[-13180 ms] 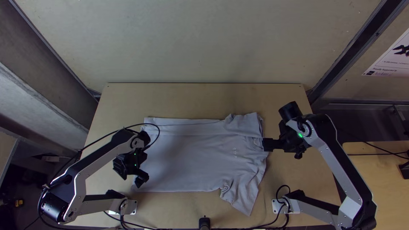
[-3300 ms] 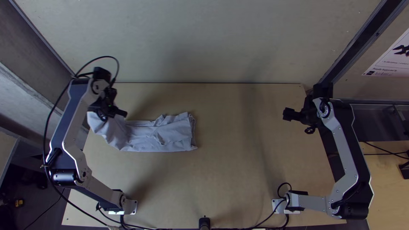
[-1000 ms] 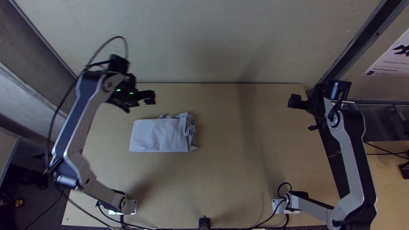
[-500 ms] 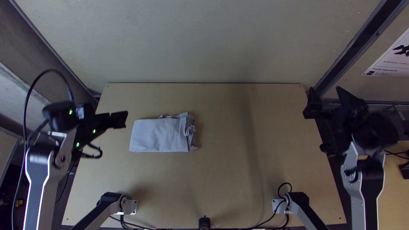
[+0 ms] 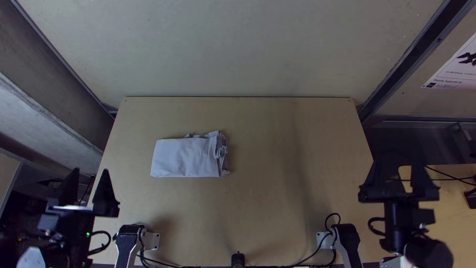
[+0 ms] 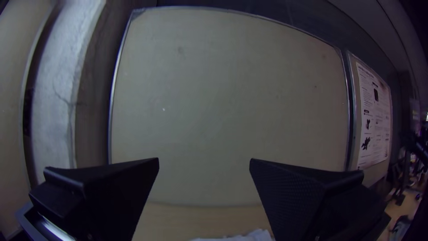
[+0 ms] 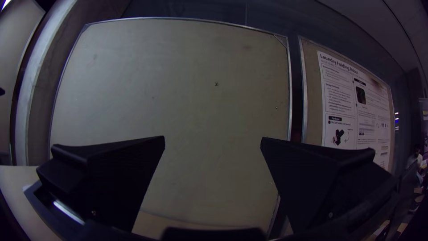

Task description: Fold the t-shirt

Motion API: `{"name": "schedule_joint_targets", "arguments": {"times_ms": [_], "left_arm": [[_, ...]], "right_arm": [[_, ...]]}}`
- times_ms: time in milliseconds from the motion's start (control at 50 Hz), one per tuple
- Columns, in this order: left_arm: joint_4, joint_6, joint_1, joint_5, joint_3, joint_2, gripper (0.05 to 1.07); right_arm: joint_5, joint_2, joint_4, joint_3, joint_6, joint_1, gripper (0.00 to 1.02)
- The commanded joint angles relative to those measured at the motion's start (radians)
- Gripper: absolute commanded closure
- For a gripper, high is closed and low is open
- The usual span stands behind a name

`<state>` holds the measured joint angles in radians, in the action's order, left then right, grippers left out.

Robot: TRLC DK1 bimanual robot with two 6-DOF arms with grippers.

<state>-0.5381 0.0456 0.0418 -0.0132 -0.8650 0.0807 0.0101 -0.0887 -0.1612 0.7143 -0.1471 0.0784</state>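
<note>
Out past the right gripper (image 5: 402, 167) there's a printed poster (image 5: 455, 69), next to a big pale panel (image 5: 238, 49) framed in metal; a grey concrete pillar (image 5: 42, 116) stands beyond the left gripper (image 5: 89, 173).

The pale grey t-shirt (image 5: 186, 158) lay folded into a small rectangle, rumpled at its right end. It lay left of the worktop's (image 5: 272, 198) middle.

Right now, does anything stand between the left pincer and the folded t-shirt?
Nothing visible does. In the top view the left pincer is open by the table's left edge, and the t-shirt lies folded farther in. The right pincer, also open, is over on the opposite side, out of the way.
</note>
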Motion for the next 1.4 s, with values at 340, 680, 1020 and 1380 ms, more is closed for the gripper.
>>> {"name": "schedule_joint_targets", "arguments": {"times_ms": [340, 680, 1020, 1380], "left_arm": [[0.167, -0.089, 0.055, 0.167, 0.462, -0.087, 0.1], [0.34, -0.165, 0.056, 0.16, 0.712, -0.085, 0.1], [0.379, -0.17, 0.056, 0.128, 0.81, -0.087, 0.1], [0.368, -0.17, 0.059, 0.122, 0.808, -0.082, 0.1]], "right_arm": [[-0.006, 0.098, 0.258, -0.464, 0.006, -0.003, 0.04], [0.013, 0.093, 0.149, -0.707, 0.021, -0.042, 0.04], [0.011, 0.092, 0.144, -0.705, 0.027, -0.037, 0.04], [0.011, 0.092, 0.144, -0.705, 0.027, -0.037, 0.04]]}}
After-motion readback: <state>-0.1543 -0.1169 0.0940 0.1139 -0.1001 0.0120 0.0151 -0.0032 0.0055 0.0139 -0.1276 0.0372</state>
